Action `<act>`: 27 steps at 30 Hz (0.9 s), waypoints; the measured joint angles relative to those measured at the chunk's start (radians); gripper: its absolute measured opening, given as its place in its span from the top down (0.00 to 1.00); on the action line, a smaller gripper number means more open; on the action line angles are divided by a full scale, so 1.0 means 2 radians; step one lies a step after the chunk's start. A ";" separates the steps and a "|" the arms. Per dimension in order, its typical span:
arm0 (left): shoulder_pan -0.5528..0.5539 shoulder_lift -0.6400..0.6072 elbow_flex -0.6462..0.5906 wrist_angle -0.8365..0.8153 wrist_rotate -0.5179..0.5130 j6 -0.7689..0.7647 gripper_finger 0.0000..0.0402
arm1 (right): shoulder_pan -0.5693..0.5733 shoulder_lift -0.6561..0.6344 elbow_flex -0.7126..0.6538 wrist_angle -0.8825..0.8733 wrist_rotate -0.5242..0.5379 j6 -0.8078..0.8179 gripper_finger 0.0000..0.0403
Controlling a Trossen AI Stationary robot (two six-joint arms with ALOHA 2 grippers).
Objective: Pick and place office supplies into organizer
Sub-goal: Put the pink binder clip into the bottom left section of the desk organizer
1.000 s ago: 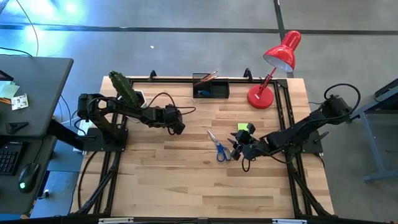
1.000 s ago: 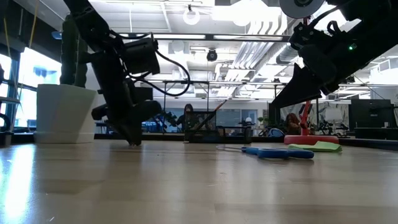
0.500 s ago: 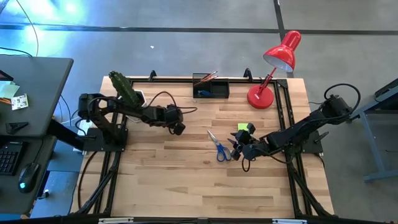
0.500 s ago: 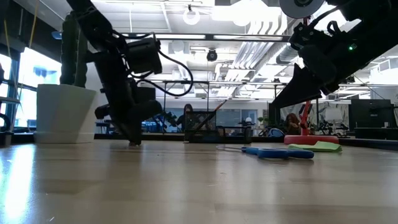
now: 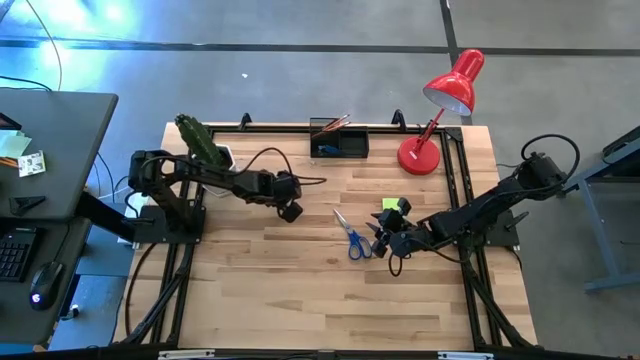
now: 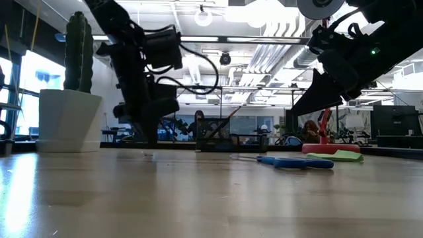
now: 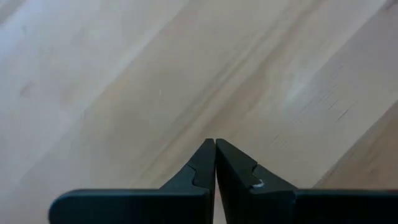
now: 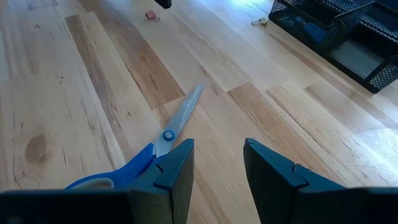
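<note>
left gripper: the left gripper hangs over bare wood left of the table's middle, well apart from the supplies. in the left wrist view its two dark fingers are pressed together with nothing between them, above plain planks. in the low view it sits just above the tabletop.

right gripper: the right gripper is low over the table just beside the scissors' handles. in the right wrist view its fingers stand apart with bare wood in the gap, the scissors next to one finger; nothing is held.

scissors: the blue-handled scissors lie flat on the wood right of centre, blades towards the organizer, handles nearest the right gripper. the wrist view shows the blade and pivot; the low view shows them flat on the table.

sticky-note pad: the lime-green pad lies on the table just beyond the right gripper, between the scissors and the lamp base.

organizer: the black mesh organizer stands at the far edge of the table, near the middle. thin pencils lean out of one compartment, and something blue lies in the tray. the right wrist view shows its mesh walls.

small bits: a tiny pinkish item and a small pale piece lie on the wood near the organizer; i cannot tell what they are.

other things: a red desk lamp stands right of the organizer, and a potted cactus stands at the far left corner.
</note>
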 joint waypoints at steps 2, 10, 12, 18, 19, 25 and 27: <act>0.000 0.000 0.009 -0.001 -0.002 0.009 0.99 | 0.000 0.000 0.000 0.000 0.000 0.000 0.67; -0.010 -0.001 0.034 -0.060 0.037 0.109 0.99 | 0.000 0.000 0.000 0.000 -0.001 0.000 0.67; -0.010 -0.001 0.034 -0.084 0.038 0.124 0.97 | 0.000 0.000 0.000 0.000 -0.001 0.000 0.67; -0.009 -0.014 0.034 -0.092 0.028 0.149 0.82 | 0.000 0.000 0.000 -0.011 -0.001 0.010 0.67; -0.009 -0.019 0.034 -0.079 0.029 0.155 0.78 | 0.000 0.000 0.000 -0.012 -0.001 0.011 0.67; -0.016 -0.054 -0.010 -0.010 0.056 0.192 0.53 | 0.000 0.000 0.000 -0.015 -0.004 0.014 0.67; -0.021 -0.063 -0.044 0.015 0.059 0.190 0.47 | 0.001 0.000 0.000 -0.019 -0.005 0.023 0.67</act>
